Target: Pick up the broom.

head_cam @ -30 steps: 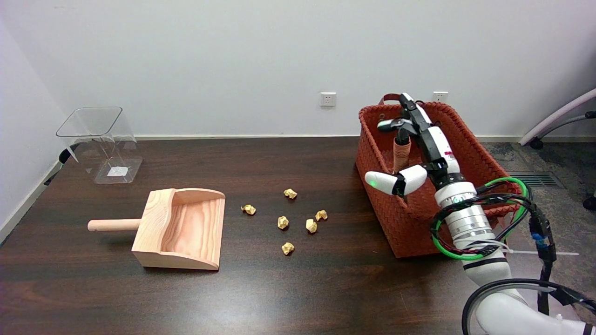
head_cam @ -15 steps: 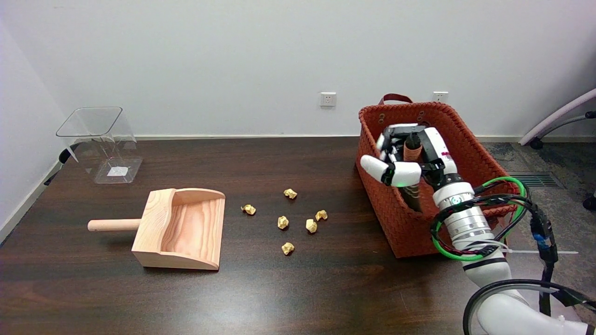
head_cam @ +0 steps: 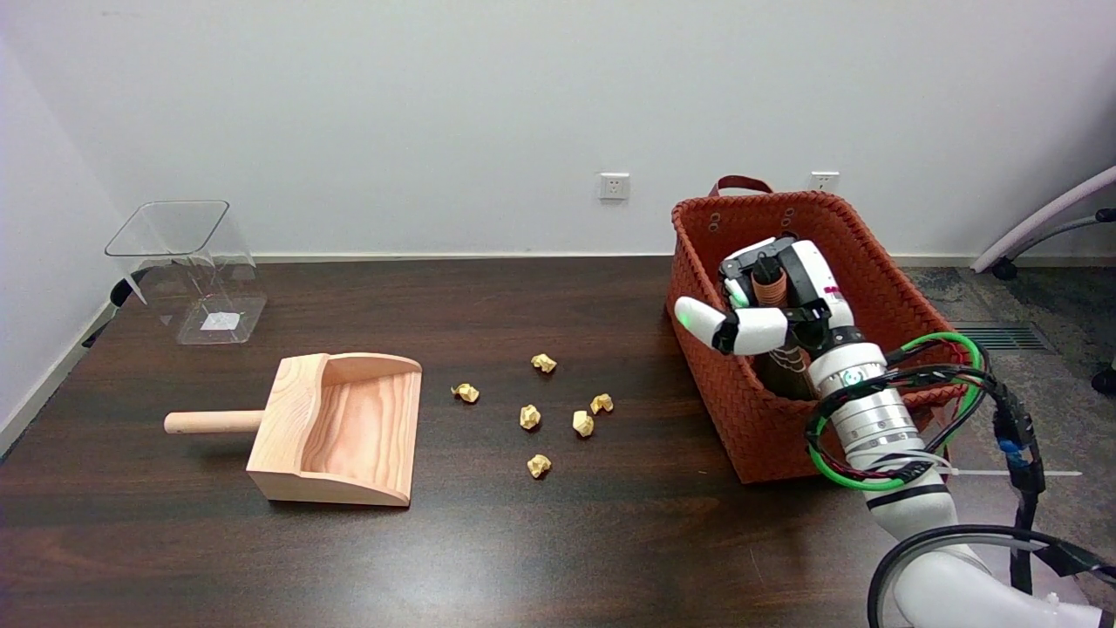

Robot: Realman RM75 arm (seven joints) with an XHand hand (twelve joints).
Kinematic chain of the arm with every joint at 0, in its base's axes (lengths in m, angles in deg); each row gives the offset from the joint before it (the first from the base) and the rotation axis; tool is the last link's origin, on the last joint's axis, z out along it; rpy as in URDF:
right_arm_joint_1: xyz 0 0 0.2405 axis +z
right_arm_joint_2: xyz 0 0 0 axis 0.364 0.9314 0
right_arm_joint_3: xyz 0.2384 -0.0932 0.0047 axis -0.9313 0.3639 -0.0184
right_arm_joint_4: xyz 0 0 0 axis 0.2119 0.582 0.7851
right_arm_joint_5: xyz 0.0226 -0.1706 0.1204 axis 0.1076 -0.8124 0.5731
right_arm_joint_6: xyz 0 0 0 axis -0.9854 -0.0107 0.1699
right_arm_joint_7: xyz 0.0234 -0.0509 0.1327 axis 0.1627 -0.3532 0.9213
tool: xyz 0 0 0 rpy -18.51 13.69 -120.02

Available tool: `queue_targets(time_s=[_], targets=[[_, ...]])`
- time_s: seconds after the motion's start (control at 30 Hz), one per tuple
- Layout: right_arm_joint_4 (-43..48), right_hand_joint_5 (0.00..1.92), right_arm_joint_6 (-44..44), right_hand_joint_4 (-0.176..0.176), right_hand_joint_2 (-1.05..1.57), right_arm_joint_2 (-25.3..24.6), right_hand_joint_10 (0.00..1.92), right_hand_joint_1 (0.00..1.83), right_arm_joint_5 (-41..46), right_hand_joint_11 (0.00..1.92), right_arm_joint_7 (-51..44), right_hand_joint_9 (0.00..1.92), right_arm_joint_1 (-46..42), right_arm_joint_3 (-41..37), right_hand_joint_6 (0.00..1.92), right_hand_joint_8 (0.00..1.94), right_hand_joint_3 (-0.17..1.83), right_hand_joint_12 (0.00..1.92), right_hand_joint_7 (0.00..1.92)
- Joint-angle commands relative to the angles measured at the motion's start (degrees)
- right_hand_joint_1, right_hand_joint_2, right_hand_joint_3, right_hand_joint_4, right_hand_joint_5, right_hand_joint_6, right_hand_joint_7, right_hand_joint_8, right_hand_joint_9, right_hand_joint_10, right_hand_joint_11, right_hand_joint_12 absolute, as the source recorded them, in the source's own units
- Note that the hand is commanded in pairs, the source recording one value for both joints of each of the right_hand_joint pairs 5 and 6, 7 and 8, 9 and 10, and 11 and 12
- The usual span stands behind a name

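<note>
At the desk's far right corner, the right hand (head_cam: 772, 301) grips the broom (head_cam: 771, 288) standing upright inside the basket (head_cam: 724, 384), so lifting goes straight up.

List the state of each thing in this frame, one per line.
Broom: upright in the basket, handle gripped by the right hand.
Right hand: fingers wrapped around the broom handle.
Basket: upright on the table, open-topped.
Dustpan: flat on the table, nothing in it.
Paper scraps: scattered loose on the table.
Clear bin: upright, open.
</note>
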Motion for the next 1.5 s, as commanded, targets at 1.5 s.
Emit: queue_targets(time_s=[1.5], targets=[[-9.96, 1.92, 10.61, 0.0, 0.94, 3.62, 1.92, 1.22, 4.43, 1.92, -6.3, 1.92, 12.66, -15.43, 1.92, 1.92, 1.17, 1.92, 1.92]])
